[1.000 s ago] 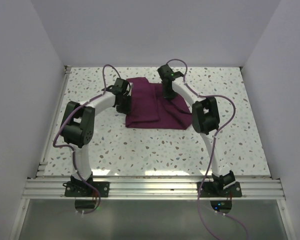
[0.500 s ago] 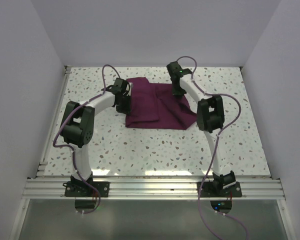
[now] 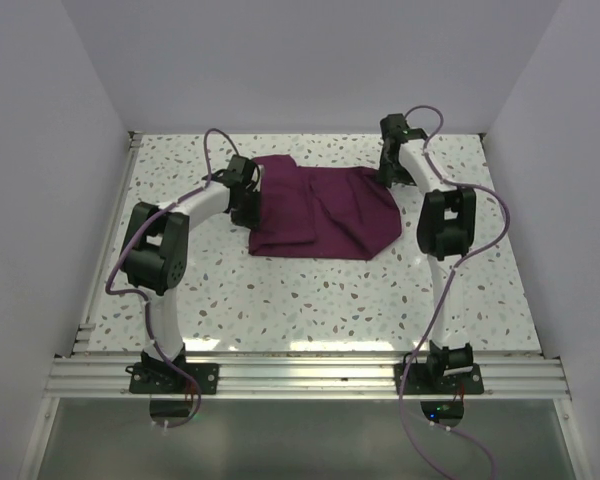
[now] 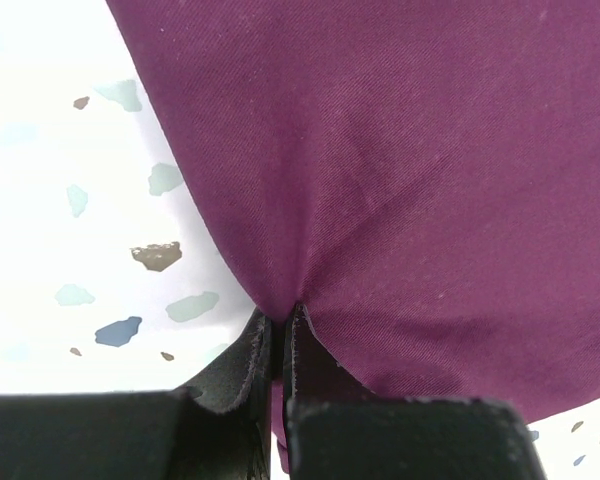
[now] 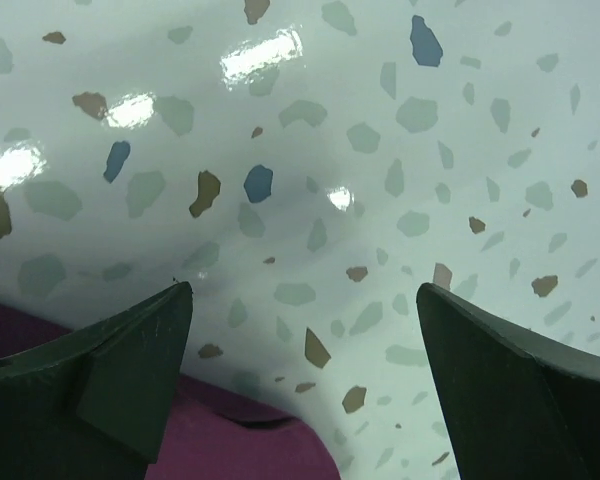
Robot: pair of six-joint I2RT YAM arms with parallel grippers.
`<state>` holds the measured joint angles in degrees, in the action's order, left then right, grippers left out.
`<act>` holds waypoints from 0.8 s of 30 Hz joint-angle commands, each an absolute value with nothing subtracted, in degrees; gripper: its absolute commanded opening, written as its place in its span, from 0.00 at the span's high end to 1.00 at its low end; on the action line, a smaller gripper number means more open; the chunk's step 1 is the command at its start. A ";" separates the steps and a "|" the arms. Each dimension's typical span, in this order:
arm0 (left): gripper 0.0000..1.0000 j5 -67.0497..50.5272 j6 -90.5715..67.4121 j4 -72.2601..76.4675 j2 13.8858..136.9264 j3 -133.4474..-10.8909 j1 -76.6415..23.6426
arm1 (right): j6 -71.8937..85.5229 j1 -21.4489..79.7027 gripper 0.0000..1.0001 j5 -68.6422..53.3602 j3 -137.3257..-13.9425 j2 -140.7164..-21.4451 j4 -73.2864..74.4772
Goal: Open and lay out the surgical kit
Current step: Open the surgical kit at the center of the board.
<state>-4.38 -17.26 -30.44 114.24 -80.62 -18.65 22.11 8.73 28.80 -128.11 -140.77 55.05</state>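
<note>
Starting at the left: clamped with the left gripper [image 4: 280, 318] onto the left hem of the cloth wrap [image 4: 400, 180], pinched almost completely closed, with purple fabric puckering straight out from the fingertips and speckled table [image 4: 70, 200] off to their left. Judged to be an anchor hold, so best held firm and low against any pull from the other side. Between the two grippers: spread partly unfolded, with a doubled band nearer the left fingers and a single flap reaching toward the right ones. No sign of tray, scissors, forceps or tweezers, presumably somewhere under the folds. On to the right gripper [image 5: 302, 300]: splayed wide and holding nothing, hovering over bare table, with only the flap's corner just beneath the finger on the cloth side. To unfold well, probably lower onto that corner, take one layer only, then draw flat and outward rather than upward, to avoid spilling any hidden steel. Plenty of open table beyond and to the right of the right fingers, but a wall [image 3: 560, 150] farther right, so limit the sweep.
</note>
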 commanded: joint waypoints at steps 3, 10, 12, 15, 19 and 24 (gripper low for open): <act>1.00 -0.18 -19.50 -33.57 113.20 -85.07 -18.80 | 25.83 10.20 0.02 32.61 -125.61 -127.63 57.56; 1.00 5.00 -21.71 -34.28 115.05 -90.26 -21.88 | 30.05 10.28 0.01 28.32 -120.42 -117.52 58.62; 1.00 6.41 -22.06 -34.01 115.22 -92.18 -22.84 | 30.58 10.37 0.02 27.25 -119.36 -115.41 58.19; 1.00 7.64 -22.76 -34.27 116.19 -95.60 -23.73 | 30.23 10.28 0.03 21.02 -117.69 -114.79 57.14; 0.79 12.03 -23.55 -38.05 118.56 -101.94 -25.92 | 30.67 10.72 0.05 11.09 -111.20 -113.38 53.53; 0.26 23.45 -20.31 -38.32 116.37 -106.60 -31.71 | 30.76 11.77 0.05 4.66 -105.75 -112.68 50.98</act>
<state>15.46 -21.52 -38.76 119.28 -102.59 -28.03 30.02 10.87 11.35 -107.63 -114.24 54.13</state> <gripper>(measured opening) 0.678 0.952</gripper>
